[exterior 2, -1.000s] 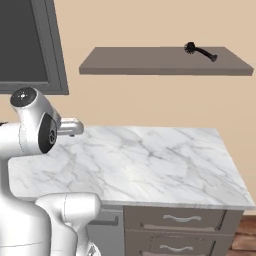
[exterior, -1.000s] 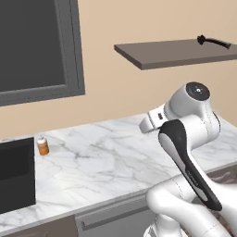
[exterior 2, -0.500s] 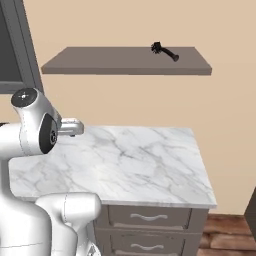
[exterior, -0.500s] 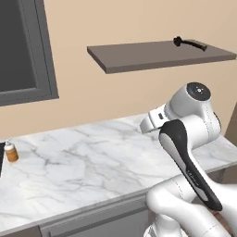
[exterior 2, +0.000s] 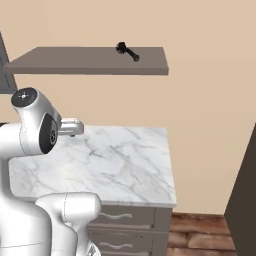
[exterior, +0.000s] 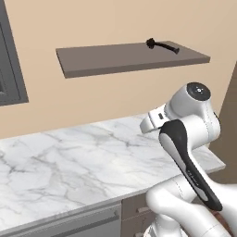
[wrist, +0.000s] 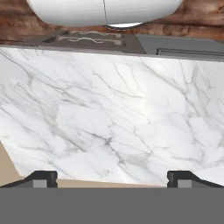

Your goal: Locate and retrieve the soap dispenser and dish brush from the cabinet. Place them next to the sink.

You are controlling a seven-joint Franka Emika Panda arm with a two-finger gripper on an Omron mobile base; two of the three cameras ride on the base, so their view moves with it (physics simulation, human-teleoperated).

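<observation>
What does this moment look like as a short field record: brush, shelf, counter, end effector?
dish brush: lies on the cabinet, head toward the wall, handle pointing out toward the shelf's front edge
brush position: toward the shelf's right end in both base views
marble counter: bare white marble under the hand
drawers: fronts with handles below the counter
end effector: open, holding nothing, fingertips wide apart above the counter
task state: brush not yet picked up

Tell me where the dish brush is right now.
The dish brush lies on top of the cabinet shelf, toward its right end in both base views, above the marble counter.
</observation>
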